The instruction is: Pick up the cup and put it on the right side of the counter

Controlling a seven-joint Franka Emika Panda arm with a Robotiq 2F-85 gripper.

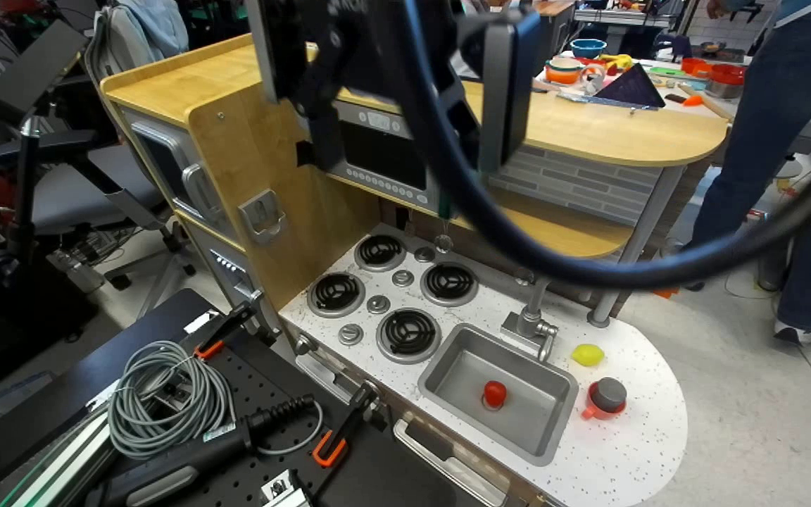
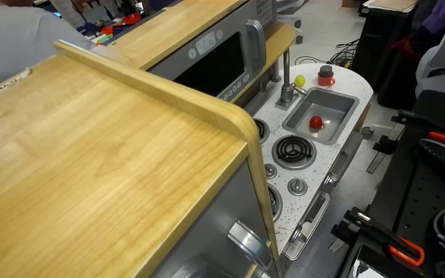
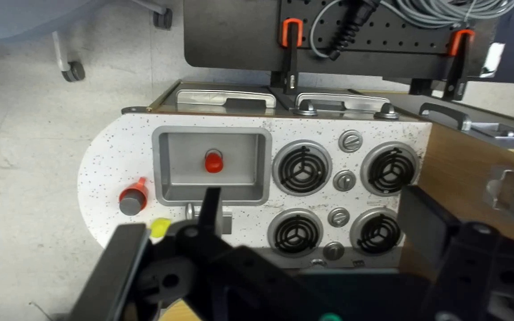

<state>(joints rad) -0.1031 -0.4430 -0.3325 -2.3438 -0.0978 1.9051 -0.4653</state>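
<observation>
Counter (image 1: 631, 458) wht w/ dk specks. Cup (image 2: 325, 81) red, cyl. (image 2: 326, 71) at its mouth dk gry. Sink (image 3: 239, 165) gry, obj. (image 1: 495, 393) in it red. Lemon (image 1: 588, 355) yel. 4 burners (image 3: 302, 169): blk spiral coils, silver rims. Backsplash (image 1: 574, 183) gry brick pattern.

My black, jointed two-fingered gripper (image 3: 315, 203) stands spread wide, its flat grey-faced fingers (image 3: 422, 223) well apart in the wrist view; in an exterior view it hangs pointing downward.

On screen I count four burners (image 3: 302, 169) past one end of the sink (image 3: 212, 129); near the other, one cup (image 2: 325, 81), one lemon (image 1: 588, 354). Inside, one red object (image 1: 495, 394).
</observation>
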